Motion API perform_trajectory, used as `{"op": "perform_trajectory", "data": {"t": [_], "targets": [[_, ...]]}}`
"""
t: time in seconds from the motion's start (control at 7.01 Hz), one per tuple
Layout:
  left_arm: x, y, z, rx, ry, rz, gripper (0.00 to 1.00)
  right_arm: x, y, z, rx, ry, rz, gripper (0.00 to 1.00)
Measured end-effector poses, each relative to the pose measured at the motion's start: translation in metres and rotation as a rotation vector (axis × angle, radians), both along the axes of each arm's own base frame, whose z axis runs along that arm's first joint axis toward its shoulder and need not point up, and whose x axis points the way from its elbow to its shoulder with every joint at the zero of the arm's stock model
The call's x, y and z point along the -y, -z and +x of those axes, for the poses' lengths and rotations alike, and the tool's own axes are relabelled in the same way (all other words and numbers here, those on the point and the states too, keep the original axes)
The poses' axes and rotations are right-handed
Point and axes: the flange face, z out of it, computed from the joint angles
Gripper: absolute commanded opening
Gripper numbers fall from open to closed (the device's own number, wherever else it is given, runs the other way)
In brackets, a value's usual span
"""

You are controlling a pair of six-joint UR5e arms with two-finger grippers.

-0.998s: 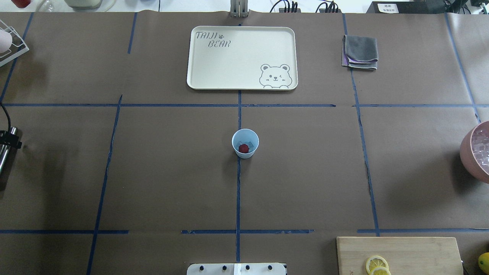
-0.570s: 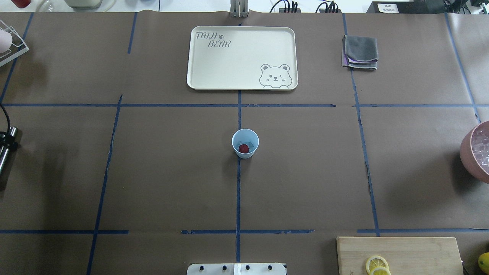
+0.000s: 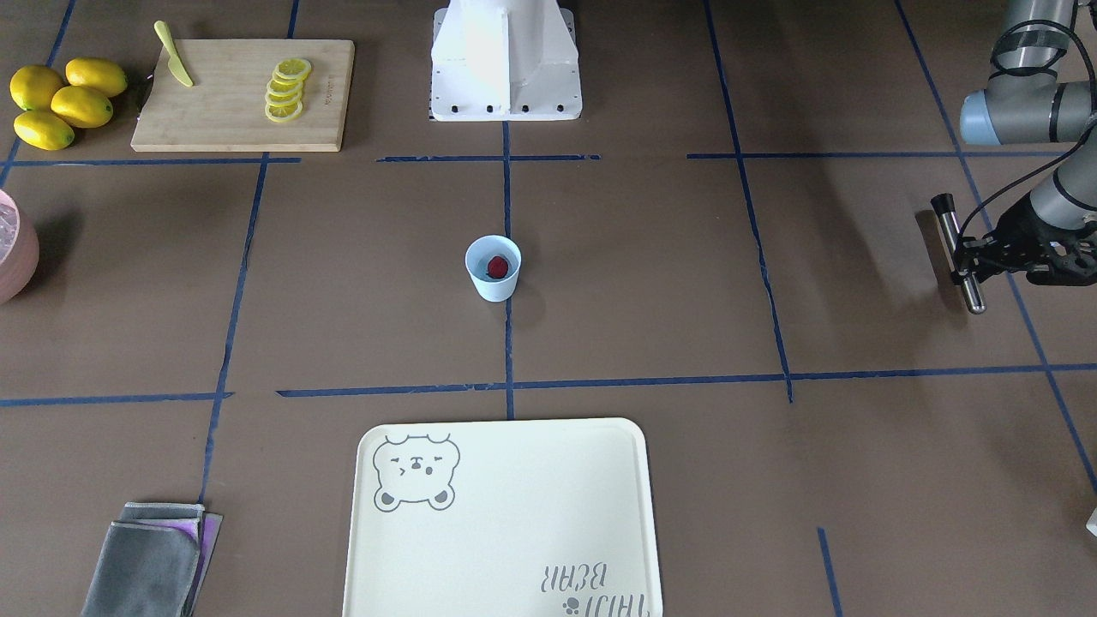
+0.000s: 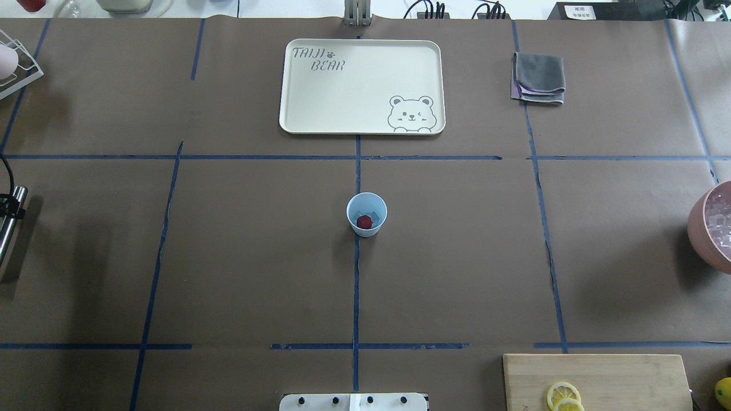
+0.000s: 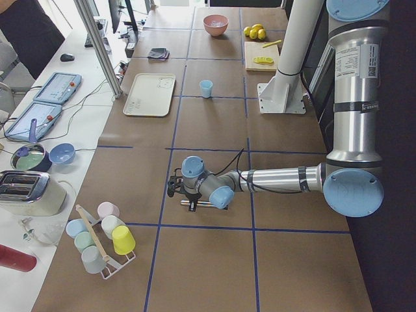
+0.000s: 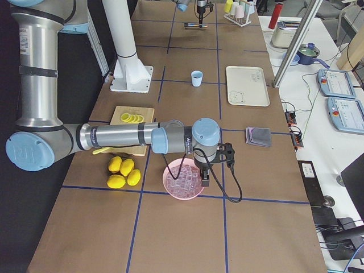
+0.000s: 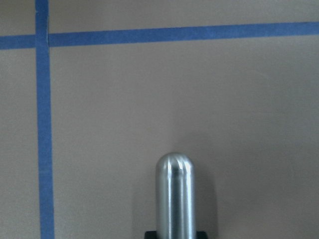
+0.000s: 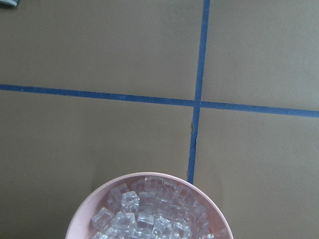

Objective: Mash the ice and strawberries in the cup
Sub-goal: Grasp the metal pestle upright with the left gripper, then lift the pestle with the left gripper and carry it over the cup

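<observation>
One strawberry [image 4: 364, 222] in cup [image 4: 369, 230] mid-table | edge-side left jaws grip rod [image 3: 951, 231] | right jaws unclear

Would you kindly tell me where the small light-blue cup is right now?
In the overhead view the small light-blue cup stands mid-table on the central blue tape line, between the cream bear-print tray and the robot's white base plate.
</observation>
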Motion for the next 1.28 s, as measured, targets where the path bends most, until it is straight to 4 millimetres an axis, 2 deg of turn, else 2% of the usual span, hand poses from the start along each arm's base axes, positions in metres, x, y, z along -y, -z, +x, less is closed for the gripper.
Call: {"op": "perform_trajectory", "data": {"t": [0.14,0.29,0.71,1.0,1.28], "targets": [[0.003,0.017,-0.001,-0.01,0.002,0.007,0.0,0.0,0.0,0.0,0.0,-0.001,0.0,0.99],[0.01,0.041,-0.007,-0.018,0.017,0.014,0.0,0.0,0.0,0.001,0.0,-0.002,0.0,0.99],[0.05,0.151,-0.018,-0.019,0.111,0.202,0.0,0.0,0.002,0.001,0.001,-0.002,0.003,0.99],[0.075,0.217,-0.011,-0.001,0.192,0.349,0.0,-0.001,0.005,0.0,0.012,-0.001,0.008,0.99],[0.072,0.283,0.007,-0.005,0.301,0.469,0.0,-0.005,0.006,-0.004,0.07,0.004,-0.001,0.99]]}}
